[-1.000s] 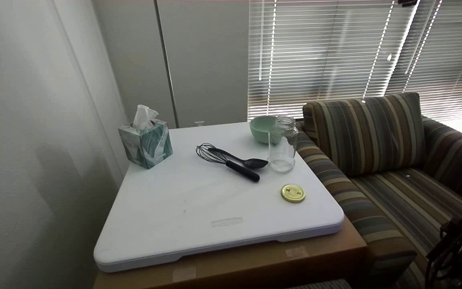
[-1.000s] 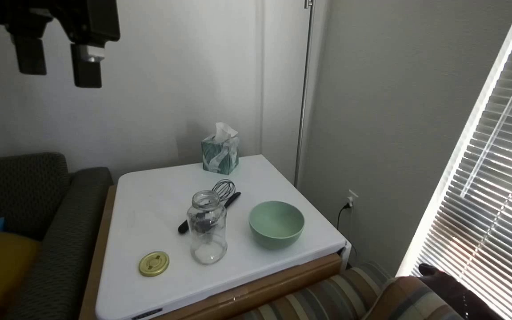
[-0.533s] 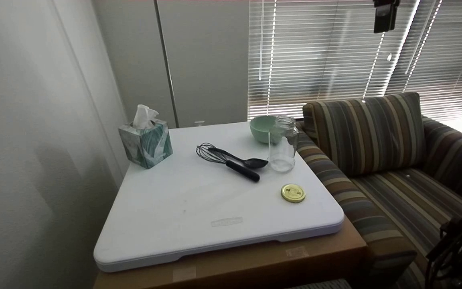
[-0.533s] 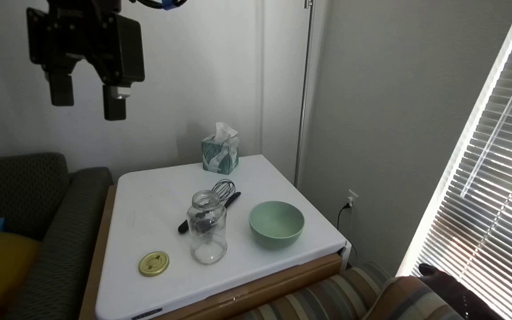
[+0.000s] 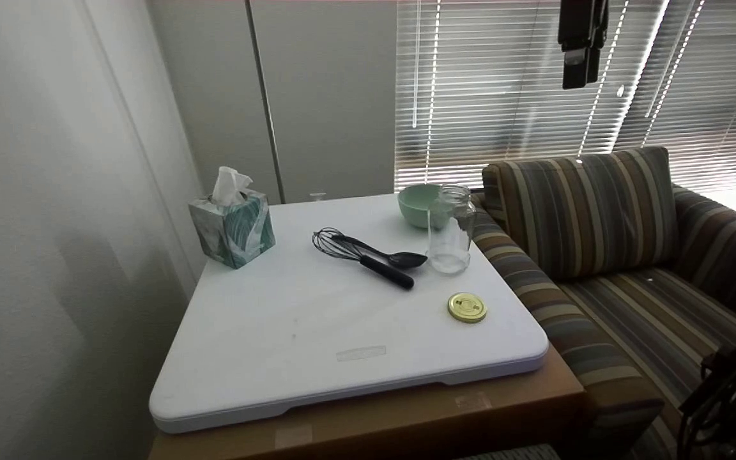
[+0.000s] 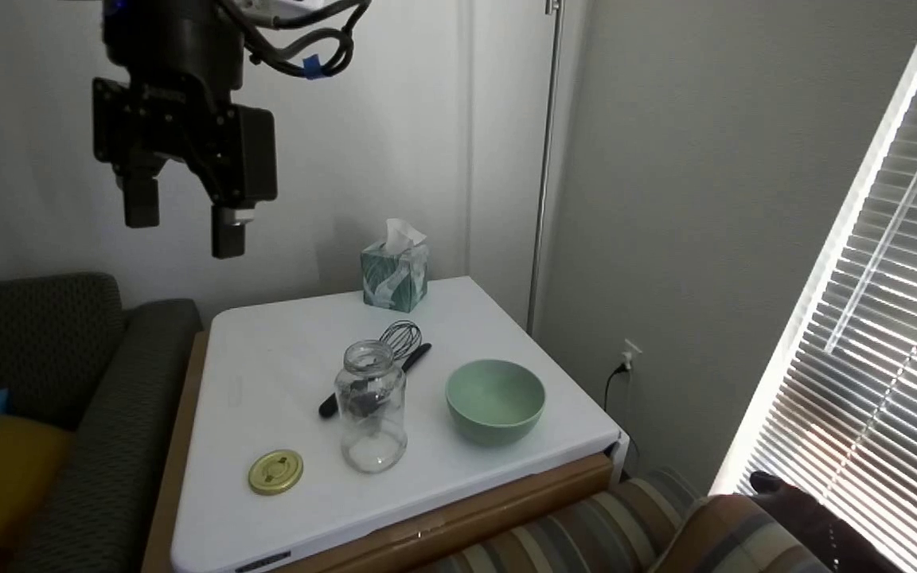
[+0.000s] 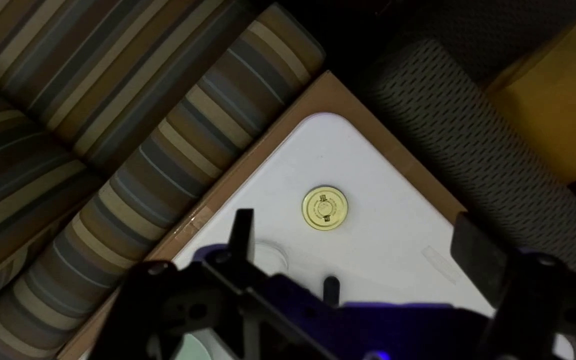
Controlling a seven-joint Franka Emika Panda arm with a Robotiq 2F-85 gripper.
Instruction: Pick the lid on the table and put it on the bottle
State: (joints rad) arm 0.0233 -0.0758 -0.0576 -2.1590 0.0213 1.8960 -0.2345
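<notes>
The yellow-green lid (image 5: 467, 307) lies flat on the white table (image 5: 259, 358). It also shows in an exterior view (image 6: 276, 472) and in the wrist view (image 7: 325, 208). The clear glass bottle (image 6: 372, 414) stands upright beside it with its mouth uncovered; it also shows in an exterior view (image 5: 451, 239). In the wrist view only part of the bottle (image 7: 271, 256) shows beside a finger. My gripper (image 6: 185, 241) is open and empty, high above the table. In the wrist view the lid appears between and beyond the spread fingertips of the gripper (image 7: 353, 217).
A green bowl (image 6: 496, 402) stands near the bottle. A black whisk (image 5: 386, 272) and a black spoon (image 5: 406, 259) lie beside the bottle. A tissue box (image 5: 234, 227) stands at the far side by the wall. A striped armchair (image 5: 598, 217) borders the table.
My gripper has come down and moved towards the table, rightwards in one exterior view and leftwards in another. It stays open. The lid, bottle and other objects have not moved.
</notes>
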